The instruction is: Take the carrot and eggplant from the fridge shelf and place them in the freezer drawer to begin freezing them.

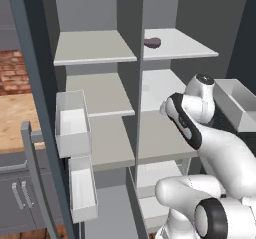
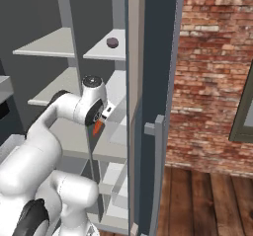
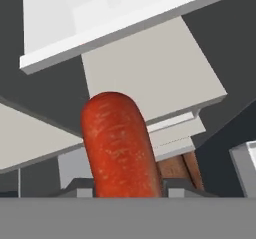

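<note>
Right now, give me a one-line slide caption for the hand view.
Gripper shut on the carrot, with pale fridge shelves beyond it.

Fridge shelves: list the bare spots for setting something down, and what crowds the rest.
Top left shelf is bare, bordered by the centre divider. Top right shelf is free except the eggplant at its inner side, about midway back. Lower right shelves are crowded by the arm, its tool holding the carrot.

No readable text, label, brand, number or sign anywhere: none on the shelves, door bins, fridge door, brick wall or robot arm.
</note>
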You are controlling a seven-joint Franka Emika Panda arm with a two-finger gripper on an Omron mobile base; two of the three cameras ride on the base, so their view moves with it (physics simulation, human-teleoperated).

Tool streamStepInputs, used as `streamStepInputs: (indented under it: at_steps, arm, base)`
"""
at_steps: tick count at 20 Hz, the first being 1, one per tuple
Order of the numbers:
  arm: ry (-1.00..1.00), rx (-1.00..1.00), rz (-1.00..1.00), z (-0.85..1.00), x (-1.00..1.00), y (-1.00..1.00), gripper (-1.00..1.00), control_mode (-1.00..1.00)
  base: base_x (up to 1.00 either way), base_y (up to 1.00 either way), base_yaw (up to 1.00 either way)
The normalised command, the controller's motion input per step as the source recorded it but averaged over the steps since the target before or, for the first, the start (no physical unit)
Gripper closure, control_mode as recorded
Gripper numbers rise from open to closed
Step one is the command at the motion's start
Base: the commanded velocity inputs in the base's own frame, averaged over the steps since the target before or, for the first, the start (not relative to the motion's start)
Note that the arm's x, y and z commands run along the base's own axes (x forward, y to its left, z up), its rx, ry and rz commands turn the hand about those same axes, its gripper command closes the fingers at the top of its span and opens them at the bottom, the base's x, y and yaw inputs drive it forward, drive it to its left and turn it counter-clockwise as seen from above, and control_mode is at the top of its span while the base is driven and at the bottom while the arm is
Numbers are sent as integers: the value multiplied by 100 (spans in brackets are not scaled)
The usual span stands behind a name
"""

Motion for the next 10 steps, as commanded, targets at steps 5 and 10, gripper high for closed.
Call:
streamStepInputs:
  at_steps: [5,10]
  arm:
    - [19,1,-4,39,-69,48,100,-100]
    - [17,1,-2,7,-41,12,100,-100]
  base:
    - [0,0,0]
    - [0,0,0]
